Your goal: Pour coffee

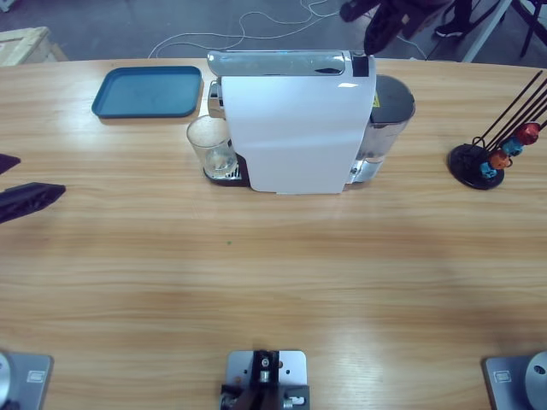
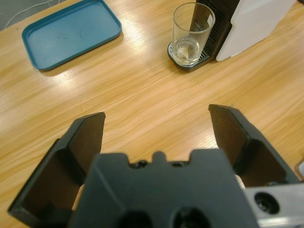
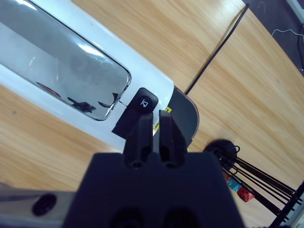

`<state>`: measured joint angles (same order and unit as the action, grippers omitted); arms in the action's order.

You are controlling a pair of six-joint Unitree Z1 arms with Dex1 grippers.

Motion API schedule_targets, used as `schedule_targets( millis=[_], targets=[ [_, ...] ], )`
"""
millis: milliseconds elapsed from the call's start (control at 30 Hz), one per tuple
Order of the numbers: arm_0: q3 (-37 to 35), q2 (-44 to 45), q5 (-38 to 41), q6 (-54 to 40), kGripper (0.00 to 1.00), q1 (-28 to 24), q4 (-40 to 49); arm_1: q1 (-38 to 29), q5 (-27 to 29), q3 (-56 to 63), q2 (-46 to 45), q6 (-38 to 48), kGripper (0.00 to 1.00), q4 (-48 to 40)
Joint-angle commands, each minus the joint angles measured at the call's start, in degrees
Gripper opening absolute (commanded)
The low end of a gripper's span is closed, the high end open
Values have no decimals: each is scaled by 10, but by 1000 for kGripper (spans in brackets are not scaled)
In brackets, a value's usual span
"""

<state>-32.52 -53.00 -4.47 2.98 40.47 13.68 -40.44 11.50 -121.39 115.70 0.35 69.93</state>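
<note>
A white coffee machine (image 1: 291, 128) stands at the table's far middle. A clear glass tumbler (image 1: 209, 147) sits on its drip tray (image 2: 183, 64). The tumbler (image 2: 192, 33) looks clear to its base, and no coffee is in view. My left gripper (image 2: 159, 114) is open and holds nothing. It hovers over bare wood well short of the glass, at the left edge (image 1: 17, 181) in the high view. My right gripper (image 3: 153, 121) is shut, its tips just below the black button (image 3: 145, 102) on the machine's top. It comes down from the far side (image 1: 372, 43).
A blue tray (image 1: 147, 91) lies left of the machine, behind the glass. A black capsule stand (image 1: 483, 162) with red, blue and orange capsules sits at the right edge. The machine's grey water tank (image 1: 389, 115) juts out on its right.
</note>
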Motion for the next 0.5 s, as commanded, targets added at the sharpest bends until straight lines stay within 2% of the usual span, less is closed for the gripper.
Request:
schedule_targets(
  millis=[33, 500],
  targets=[
    [17, -11, -6, 6, 945, 0, -4, -4, 3, -19, 33, -4, 0, 0],
    [17, -12, -6, 6, 945, 0, -4, -4, -9, 0, 50, -1, 0, -8]
  ],
)
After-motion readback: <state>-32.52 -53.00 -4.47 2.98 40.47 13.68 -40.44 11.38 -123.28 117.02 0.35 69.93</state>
